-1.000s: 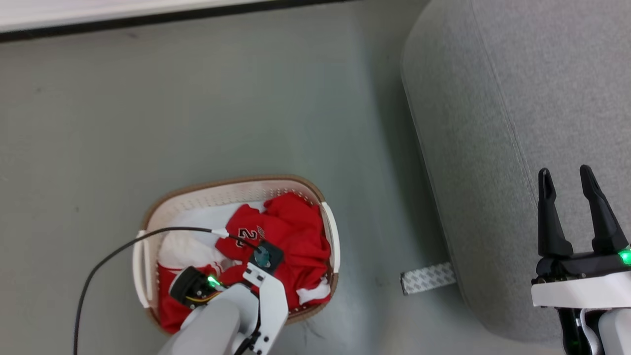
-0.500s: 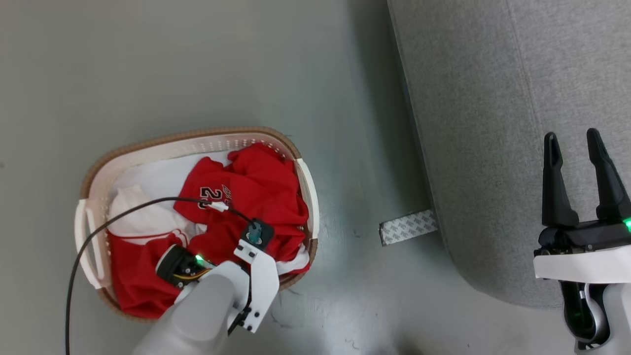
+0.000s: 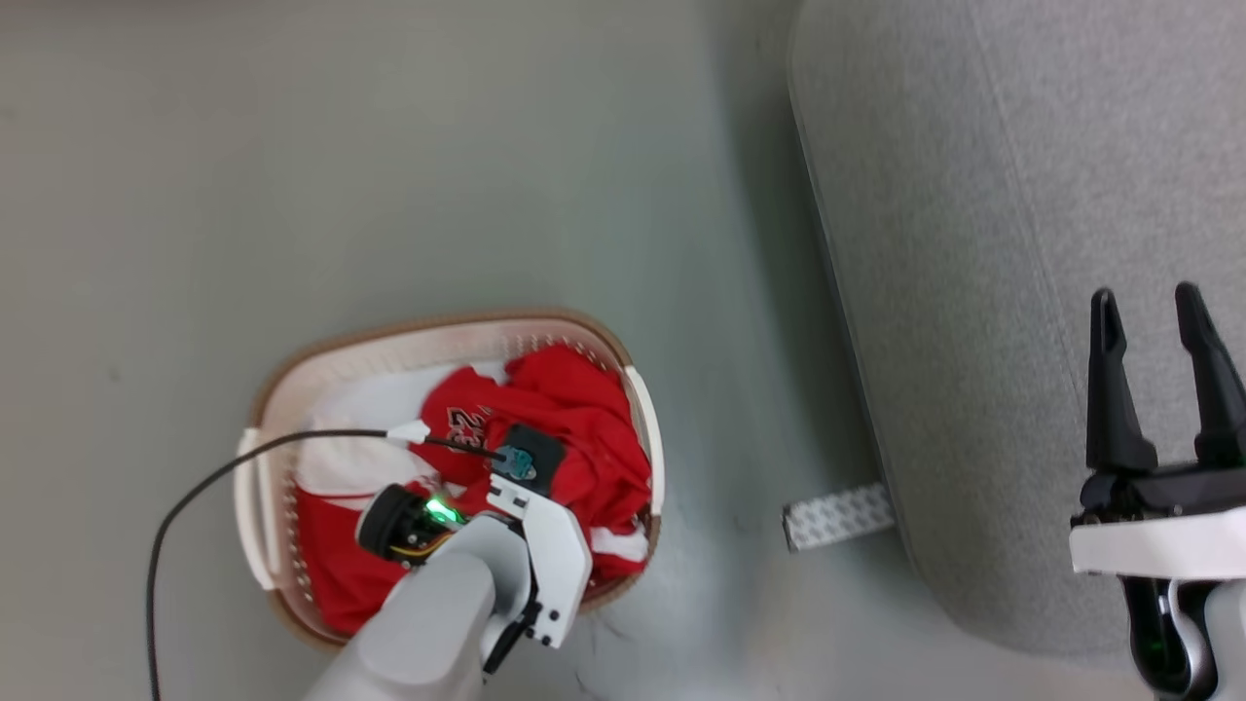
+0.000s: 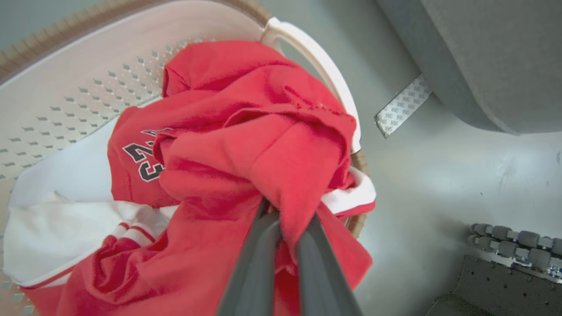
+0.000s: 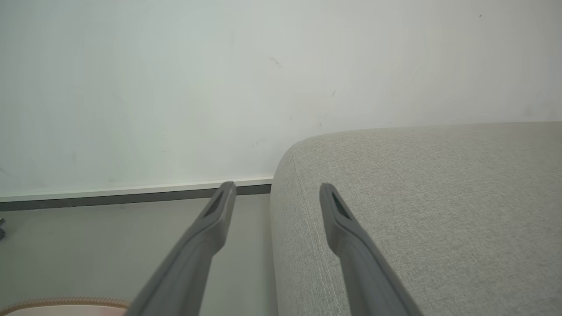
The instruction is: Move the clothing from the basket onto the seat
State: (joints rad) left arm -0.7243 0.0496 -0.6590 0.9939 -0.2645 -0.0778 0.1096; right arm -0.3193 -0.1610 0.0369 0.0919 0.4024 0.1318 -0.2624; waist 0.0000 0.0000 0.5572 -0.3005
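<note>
The cream basket with a brown rim sits on the floor at lower left, holding bunched red clothing with "23" lettering. My left gripper reaches down into it and is shut on a raised fold of the red clothing, its fingers pinching the fabric; in the head view the wrist hides them. The grey seat fills the right side. Above the seat's near part my right gripper hangs open, holding nothing, also seen as the right gripper at the seat's edge.
Plain white cloth lies in the basket under the red garments. A patterned tape strip lies on the floor beside the seat. A black cable runs from my left wrist. Wall and baseboard stand behind.
The head camera has shifted, moving the whole picture. My left gripper stays down in the basket on the red clothing. The right gripper stays open over the seat.
</note>
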